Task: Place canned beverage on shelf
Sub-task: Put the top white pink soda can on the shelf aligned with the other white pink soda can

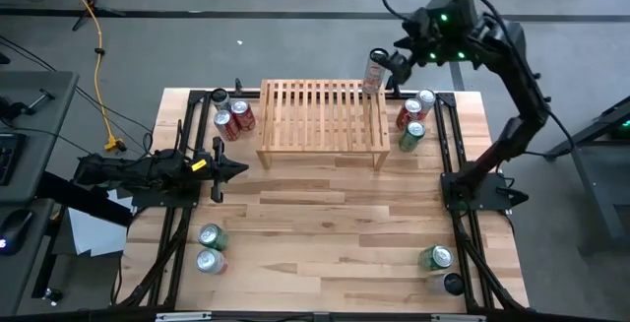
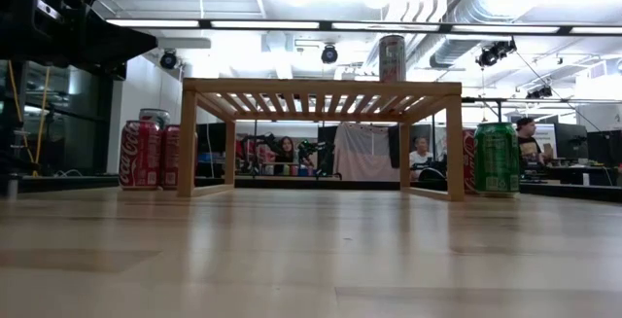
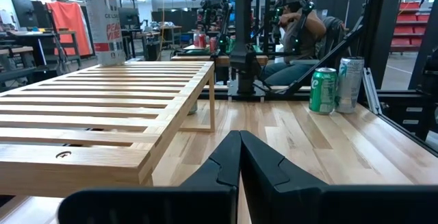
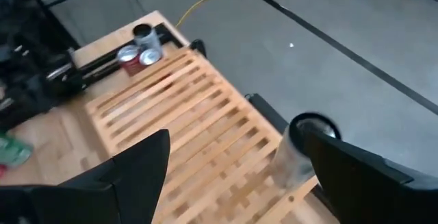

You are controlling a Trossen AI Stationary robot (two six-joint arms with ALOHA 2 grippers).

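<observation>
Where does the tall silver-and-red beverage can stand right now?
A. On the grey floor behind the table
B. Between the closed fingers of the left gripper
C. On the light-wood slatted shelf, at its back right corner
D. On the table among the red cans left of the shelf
C: the tall silver-and-red can stands upright on the light-wood slatted shelf at its back right corner, with the right gripper open just beside it.

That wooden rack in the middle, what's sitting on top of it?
One tall can stands upright at a far corner of the shelf. The rest of its slatted top is bare. The open right gripper is beside the can. The can's label can be partly made out.
</observation>
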